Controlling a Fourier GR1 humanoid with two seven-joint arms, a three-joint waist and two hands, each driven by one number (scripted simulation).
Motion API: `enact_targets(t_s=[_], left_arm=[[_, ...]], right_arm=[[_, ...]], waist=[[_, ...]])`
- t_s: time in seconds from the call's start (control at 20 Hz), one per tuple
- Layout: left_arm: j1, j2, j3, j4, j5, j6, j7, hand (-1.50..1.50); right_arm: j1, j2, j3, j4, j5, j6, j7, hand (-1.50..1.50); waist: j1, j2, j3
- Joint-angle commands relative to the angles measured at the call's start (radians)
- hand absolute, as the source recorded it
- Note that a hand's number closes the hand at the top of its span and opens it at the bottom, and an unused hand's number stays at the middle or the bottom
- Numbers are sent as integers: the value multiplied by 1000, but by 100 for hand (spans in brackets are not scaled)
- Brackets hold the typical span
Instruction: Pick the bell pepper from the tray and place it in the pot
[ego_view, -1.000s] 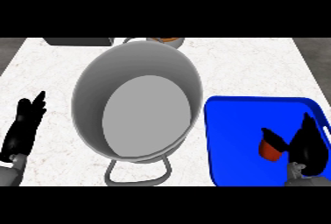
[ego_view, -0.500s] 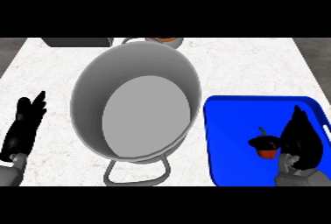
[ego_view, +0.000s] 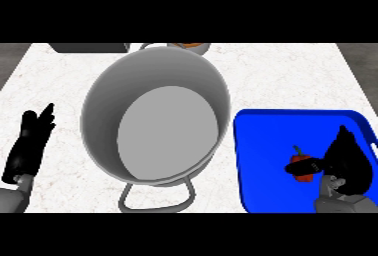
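Note:
A small red bell pepper (ego_view: 298, 164) with a green stem lies on the blue tray (ego_view: 266, 140) at the right. My right hand (ego_view: 345, 159) is right beside it on the tray; its thumb curls across the pepper's right side and its fingers close in behind. The big grey pot (ego_view: 100, 102) stands in the middle of the white counter, left of the tray, its loop handle (ego_view: 157, 196) toward me. At the left edge my left hand (ego_view: 29, 146) rests open, fingers up, apart from the pot.
A dark block (ego_view: 88, 47) sits at the counter's far edge, upper left. A bowl with something orange (ego_view: 190, 45) peeks out behind the pot. The tray's raised rim runs close to the pot's right wall.
My right hand has drawn its fingers together at the pepper, which has shifted slightly left. The left hand and pot are unmoved.

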Motion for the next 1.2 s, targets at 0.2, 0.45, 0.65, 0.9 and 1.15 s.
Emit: enact_targets(t_s=[0.2,0.45,0.65,0.9,1.15], left_arm=[[2,-1,31,-28,-19,-34,16,0],[0,-13,41,-39,-24,-43,49,0],[-3,-57,42,11,-52,-26,9,0],[53,-62,45,-35,-86,-42,2,0],[-31,-94,63,19,-109,-55,33,0]], right_arm=[[-72,84,-55,137,101,10,107,-150],[-83,80,-113,69,117,140,134,-150],[-35,144,-122,153,143,83,82,-150],[-35,153,-188,129,126,109,44,-150],[-27,161,-216,226,116,22,-18,-150]], waist=[[12,2,2],[7,1,1],[2,3,1],[4,0,2],[0,2,2]])
